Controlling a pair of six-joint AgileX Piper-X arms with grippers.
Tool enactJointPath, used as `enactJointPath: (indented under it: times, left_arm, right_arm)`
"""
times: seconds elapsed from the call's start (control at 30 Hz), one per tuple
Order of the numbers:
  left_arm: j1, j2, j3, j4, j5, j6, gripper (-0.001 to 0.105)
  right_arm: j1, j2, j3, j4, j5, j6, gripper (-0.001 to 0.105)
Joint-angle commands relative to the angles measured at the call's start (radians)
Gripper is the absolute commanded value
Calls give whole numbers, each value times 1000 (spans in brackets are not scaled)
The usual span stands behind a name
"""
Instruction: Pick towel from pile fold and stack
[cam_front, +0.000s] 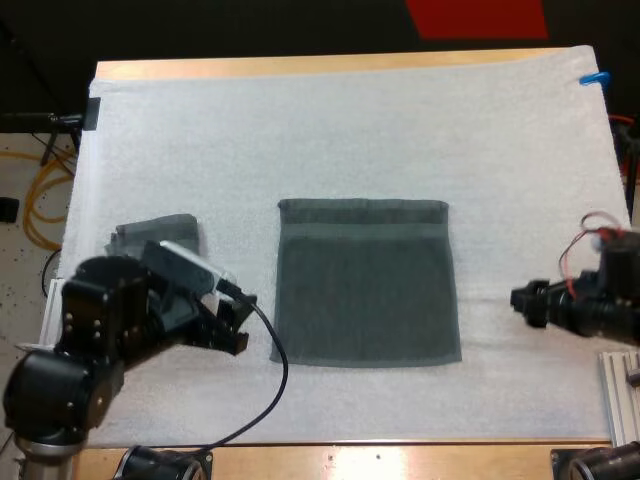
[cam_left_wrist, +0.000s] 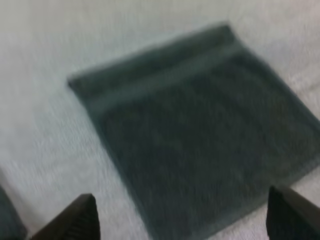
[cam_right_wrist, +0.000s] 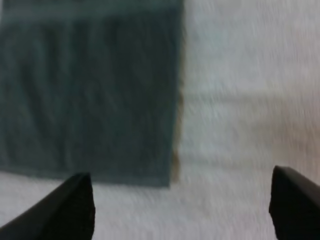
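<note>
A dark grey-green towel (cam_front: 365, 282) lies spread flat in the middle of the white mat (cam_front: 350, 120), with a band along its far edge. My left gripper (cam_front: 236, 322) hovers just off the towel's left side, fingers apart with nothing between them; in its wrist view the towel (cam_left_wrist: 195, 130) lies ahead of the fingertips (cam_left_wrist: 80, 217). My right gripper (cam_front: 528, 300) is off the towel's right side, open and empty; the towel (cam_right_wrist: 90, 90) lies ahead of its fingers (cam_right_wrist: 70, 207). A second folded towel (cam_front: 158, 235) rests at the left, partly hidden behind my left arm.
The mat covers most of the wooden table (cam_front: 300, 66). Bare mat stretches beyond the flat towel's far edge and along the front. A metal rail (cam_front: 622, 385) sits at the near right corner.
</note>
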Motion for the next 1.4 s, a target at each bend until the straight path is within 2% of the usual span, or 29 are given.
enactJointPath:
  times: [0.0,0.1,0.23,0.37,0.47,0.6,0.87,1.0,1.1,1.23,1.37]
  left_arm:
    - [0,-10,20,3,7,-17,66]
    - [0,-18,94,3,9,-17,66]
    - [0,-17,196,-11,30,-18,66]
    - [0,-17,284,-57,47,-67,66]
    - [0,-17,313,-85,92,-79,66]
    - [0,-17,320,-103,104,-86,66]
    - [0,-17,320,-128,128,-100,66]
    - [0,-17,320,-132,128,-100,66]
    - [0,-17,321,-137,128,-100,66]
    - [0,-17,321,-140,128,-100,66]
    - [0,-17,325,-144,128,-100,66]
  right_arm:
    - [2,-2,37,2,-19,5,70]
    - [2,3,148,-44,-60,28,70]
    - [2,14,319,-200,-165,121,70]
    - [2,59,435,-358,-286,211,70]
    - [2,118,480,-471,-343,245,70]
    - [2,215,492,-571,-378,261,70]
    - [2,450,492,-737,-574,310,67]
    - [2,499,492,-742,-613,310,51]
    - [2,513,492,-759,-612,310,33]
    - [2,514,492,-794,-608,310,1]
    - [2,514,492,-809,-599,310,0]
